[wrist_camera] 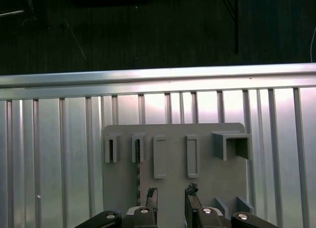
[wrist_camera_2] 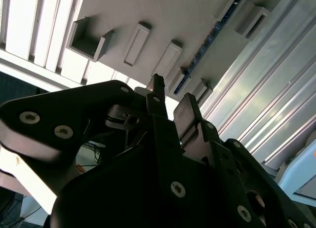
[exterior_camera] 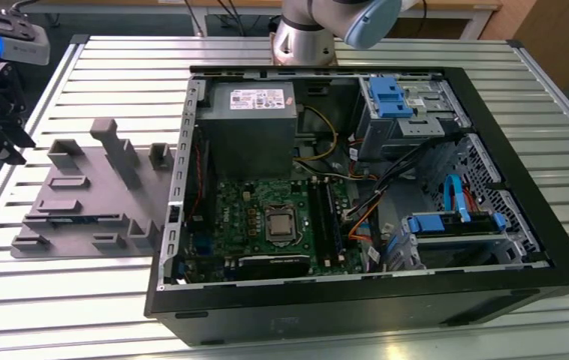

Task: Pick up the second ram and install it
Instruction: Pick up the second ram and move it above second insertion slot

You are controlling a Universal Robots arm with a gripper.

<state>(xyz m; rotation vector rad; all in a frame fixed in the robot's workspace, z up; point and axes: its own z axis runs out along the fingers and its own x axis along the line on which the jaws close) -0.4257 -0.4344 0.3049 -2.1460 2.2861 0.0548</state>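
Observation:
The second ram is a thin dark blue-green stick standing on edge in a slot of the grey plastic tray. In the exterior view the ram shows as a dark line near the tray's front. In the first wrist view the ram appears edge-on. My gripper hangs off the tray's edge at the exterior view's left, apart from the ram. In both wrist views the gripper is open, with nothing between its fingers.
The open black computer case lies at the tray's right in the exterior view. It holds the green motherboard, long memory slots, a grey power supply, cables and blue drive brackets. The slatted metal table ends beside the gripper.

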